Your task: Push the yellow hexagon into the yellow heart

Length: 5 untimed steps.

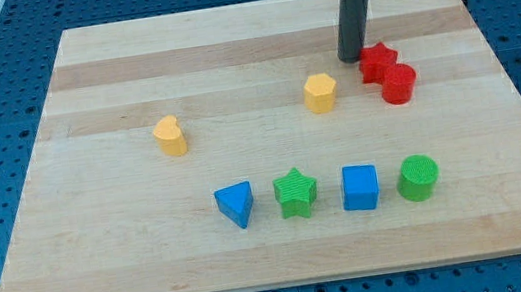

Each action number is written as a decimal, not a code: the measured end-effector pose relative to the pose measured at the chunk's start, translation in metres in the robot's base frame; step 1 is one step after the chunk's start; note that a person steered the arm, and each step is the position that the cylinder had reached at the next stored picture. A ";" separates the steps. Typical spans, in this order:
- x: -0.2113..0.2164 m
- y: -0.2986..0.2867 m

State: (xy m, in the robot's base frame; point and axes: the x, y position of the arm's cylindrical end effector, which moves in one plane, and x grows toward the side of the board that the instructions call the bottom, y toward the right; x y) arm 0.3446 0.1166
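The yellow hexagon (320, 92) sits on the wooden board right of centre. The yellow heart (170, 136) lies well to its left, a little lower in the view. My tip (351, 58) rests on the board up and to the right of the hexagon, a short gap away from it. The tip stands right beside the left edge of the red star (378, 61).
A red cylinder (399, 83) touches the red star at its lower right. A row near the view's bottom holds a blue triangle (236, 204), green star (296, 193), blue cube (360, 187) and green cylinder (417, 177). The board's (135, 263) edges border blue perforated table.
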 end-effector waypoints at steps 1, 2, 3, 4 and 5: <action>0.016 -0.001; 0.029 -0.010; 0.042 -0.021; 0.053 -0.045; 0.063 -0.068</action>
State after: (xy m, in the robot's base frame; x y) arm 0.4073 0.0484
